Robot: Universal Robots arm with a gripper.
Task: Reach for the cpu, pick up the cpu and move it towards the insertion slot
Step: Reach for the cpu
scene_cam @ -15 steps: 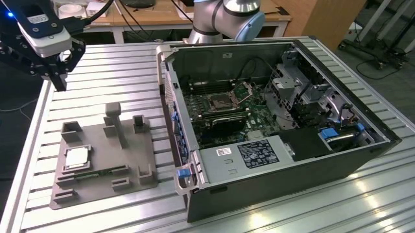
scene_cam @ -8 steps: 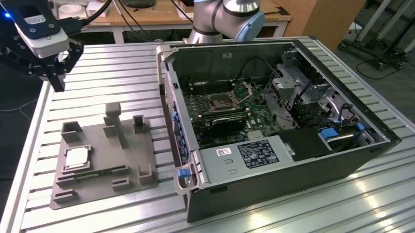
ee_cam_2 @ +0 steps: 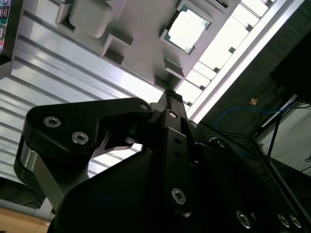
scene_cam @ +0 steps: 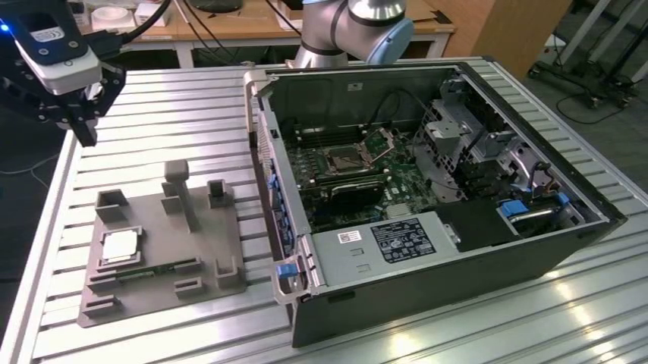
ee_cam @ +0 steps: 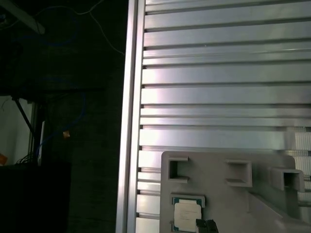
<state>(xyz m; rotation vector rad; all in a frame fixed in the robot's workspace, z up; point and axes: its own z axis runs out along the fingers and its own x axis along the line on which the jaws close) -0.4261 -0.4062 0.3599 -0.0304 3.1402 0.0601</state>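
Black claw [scene_cam: 86, 127] up close, empty, touching nothing, above the table [scene_cam: 172, 114] edge; fingers together. Cpu [scene_cam: 120, 246] flat in grey tray [scene_cam: 162, 292] recess, silvery top up, square, well apart from insertion slot [scene_cam: 342, 158]

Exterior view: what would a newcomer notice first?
The open computer case dominates the exterior view's right, its green motherboard showing the insertion slot. At that view's left, the cpu lies in a grey tray on the slatted table, with the end effector hovering well clear of it.
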